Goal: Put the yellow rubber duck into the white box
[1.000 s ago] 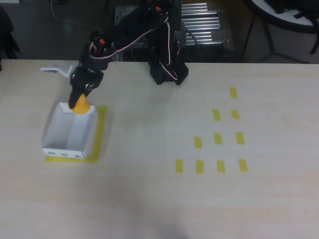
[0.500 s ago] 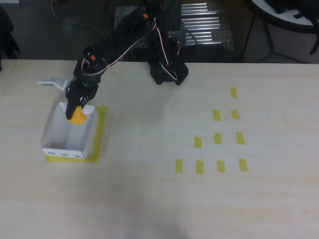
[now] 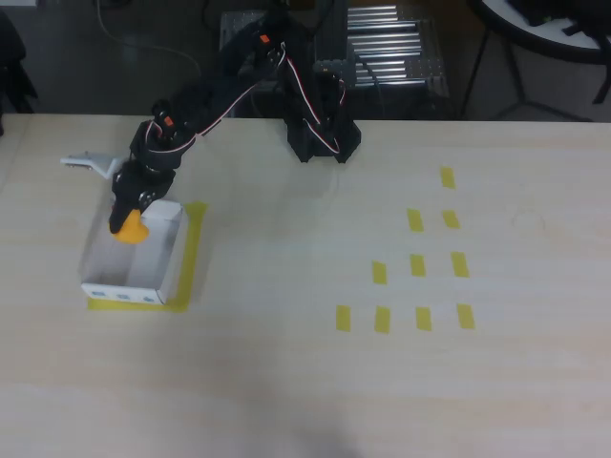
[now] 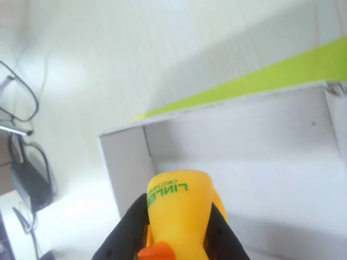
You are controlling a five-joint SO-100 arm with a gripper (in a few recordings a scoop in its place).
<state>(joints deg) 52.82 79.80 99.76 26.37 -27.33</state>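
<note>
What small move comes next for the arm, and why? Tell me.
Probably open the gripper and let go. The duck is clamped between the black fingers and, in the overhead view, sits over the far left corner of the box, inside its walls. A slight dip first might soften the drop.

We've got an overhead cam looking down on the table [image 3: 305, 382] from well above, arm base at the far edge. The wrist cam rides on the gripper [image 4: 176, 227], pointing down, super close. Both catch the white box [image 3: 134, 267] and the yellow rubber duck [image 3: 128, 229] at its corner.
</note>
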